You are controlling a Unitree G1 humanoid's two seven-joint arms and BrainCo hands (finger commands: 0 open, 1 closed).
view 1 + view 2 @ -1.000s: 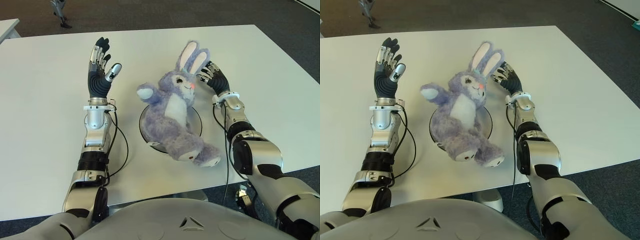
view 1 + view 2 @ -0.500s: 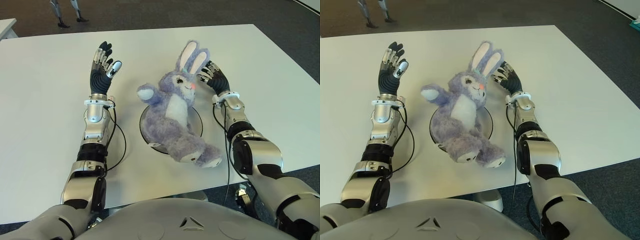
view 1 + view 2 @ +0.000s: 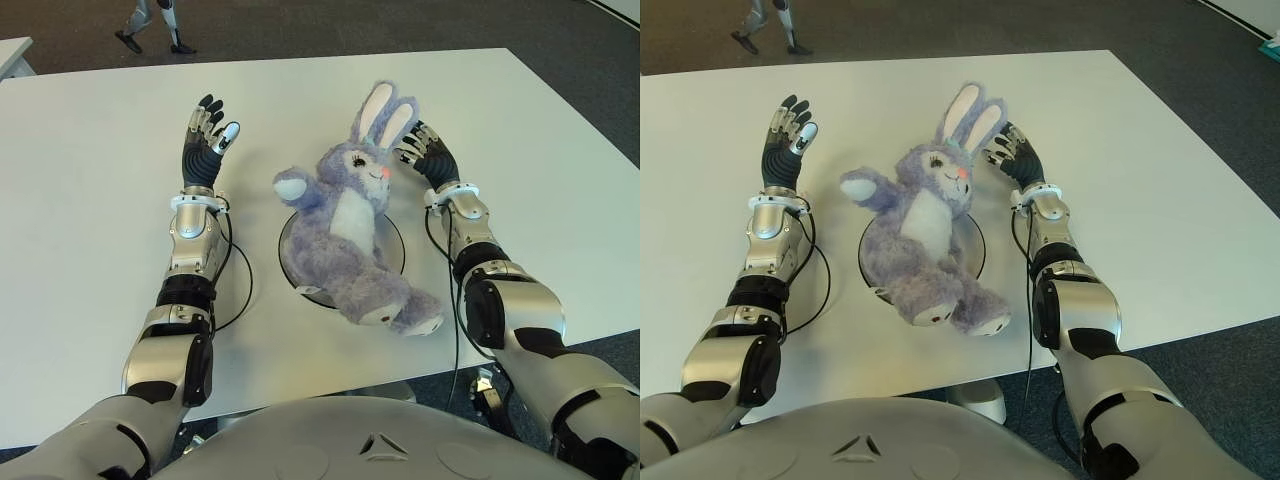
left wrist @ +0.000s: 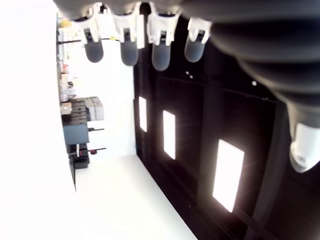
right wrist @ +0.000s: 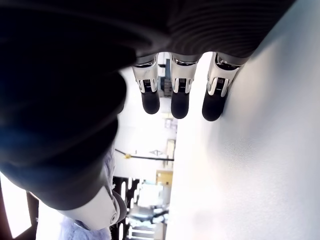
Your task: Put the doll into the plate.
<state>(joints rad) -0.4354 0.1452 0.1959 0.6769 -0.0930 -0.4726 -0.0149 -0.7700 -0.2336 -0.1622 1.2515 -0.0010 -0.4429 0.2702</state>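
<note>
A purple plush bunny doll (image 3: pixel 352 225) with a white belly and pink-lined ears lies on its back over the round plate (image 3: pixel 393 246), its feet hanging past the plate's near rim. My right hand (image 3: pixel 424 154) is open just right of the doll's head and ears, palm toward it, holding nothing. My left hand (image 3: pixel 205 145) is open to the left of the doll, fingers pointing away from me, well apart from the doll's outstretched arm. The left fingers (image 4: pixel 122 45) and right fingers (image 5: pixel 179 100) show straight and empty in the wrist views.
The white table (image 3: pixel 90 200) stretches wide on both sides. Dark carpet lies beyond its far edge, where a person's legs (image 3: pixel 155 22) walk past. Another white table's corner (image 3: pixel 12 50) shows at far left.
My left hand has lowered toward the table and stretched farther away from me, staying open. The doll and right hand have not moved. The legs in the background walked to the right.
</note>
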